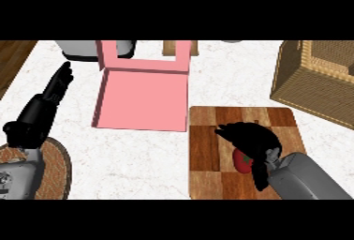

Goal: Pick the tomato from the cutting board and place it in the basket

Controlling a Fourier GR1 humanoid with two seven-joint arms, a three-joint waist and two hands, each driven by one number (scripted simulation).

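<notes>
Because a ripe fruit of this kind is light, smooth-skinned and soft under pressure, the small round red tomato [241, 161] will probably slip or bruise if pinched at one spot. The safer hold is across its widest part, fingers on one flank and thumb on the other, leaving the stem end alone. It lies on the striped brown wooden cutting board [206, 154], near the board's middle. It shows as a glossy red curve with a dark greenish mark on it (most of it is hidden under the hand). The robot's black right hand [250, 137] arches over it, fingers curled down around its top and far side and the thumb dropping along its right. I judge the hand to be about to grasp the tomato, which seems not yet lifted off the board. The woven wicker basket [311, 79] stands well apart at the upper right. The black left hand [50, 96] rests near the left edge, fingers straight and relaxed.
</notes>
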